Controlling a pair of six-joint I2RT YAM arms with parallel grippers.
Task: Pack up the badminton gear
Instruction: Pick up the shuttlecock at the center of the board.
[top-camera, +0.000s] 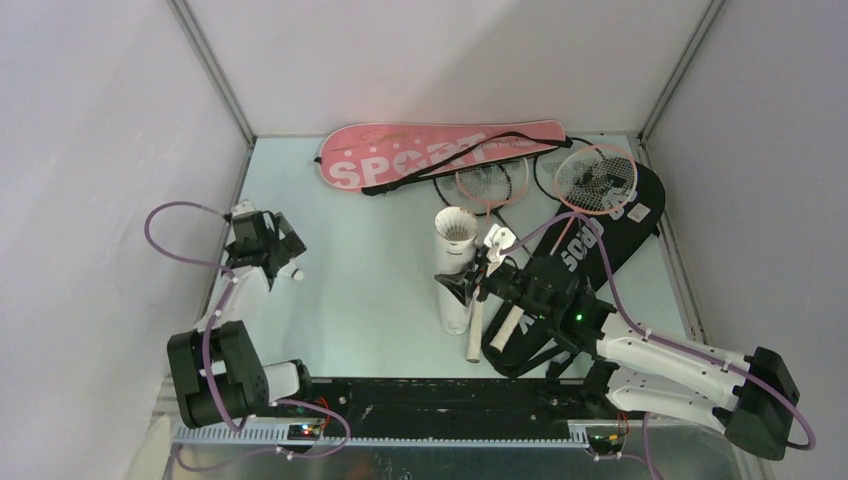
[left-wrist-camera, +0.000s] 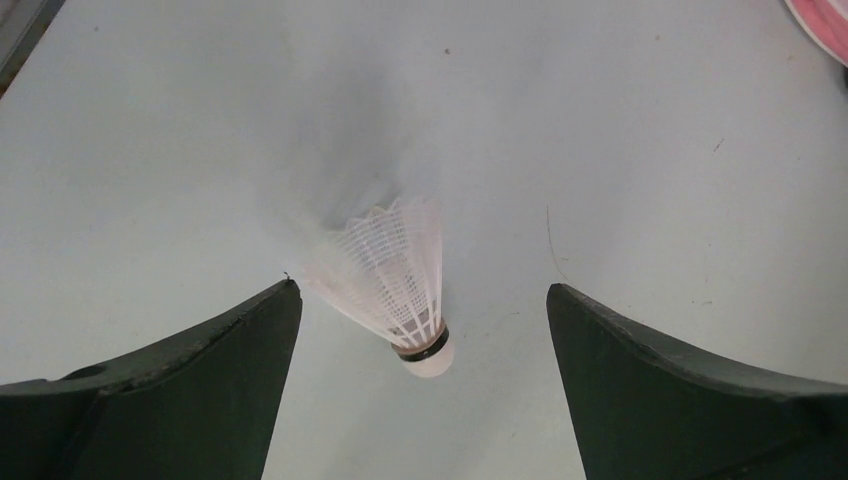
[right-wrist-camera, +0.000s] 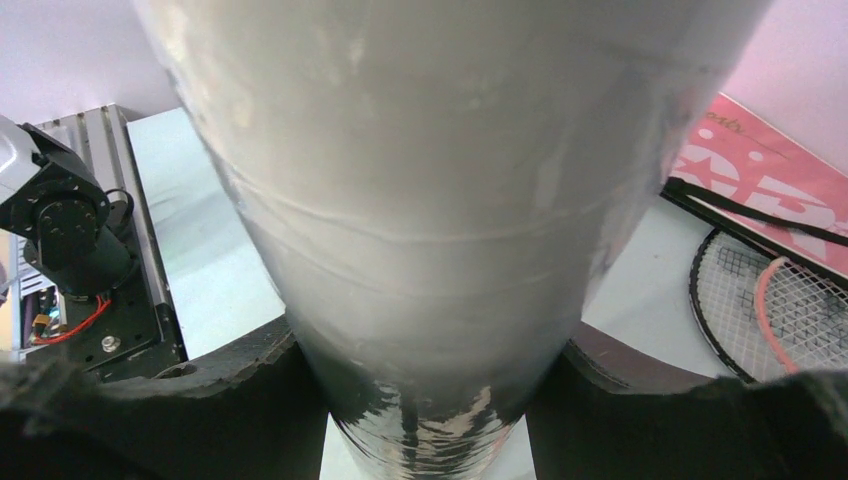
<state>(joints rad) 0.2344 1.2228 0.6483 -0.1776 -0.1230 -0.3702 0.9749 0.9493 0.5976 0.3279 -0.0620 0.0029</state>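
A white plastic shuttlecock (left-wrist-camera: 395, 285) lies on its side on the table, cork end toward me, between the wide-open fingers of my left gripper (left-wrist-camera: 420, 300); nothing touches it. In the top view this gripper (top-camera: 283, 264) is at the left side of the table. My right gripper (right-wrist-camera: 430, 360) is shut on the long translucent white tube (right-wrist-camera: 440, 200). In the top view the tube (top-camera: 455, 275) stands tilted mid-table with a shuttlecock (top-camera: 457, 228) in its open top. The pink "SPORT" bag (top-camera: 430, 155) lies at the back. The black bag (top-camera: 620, 225) lies at the right with a pink racket (top-camera: 597, 180) on it.
A dark-framed racket head (top-camera: 485, 183) lies by the pink bag, also in the right wrist view (right-wrist-camera: 760, 310). White racket handles (top-camera: 510, 322) lie under my right arm. Grey walls close in the table on the left, back and right.
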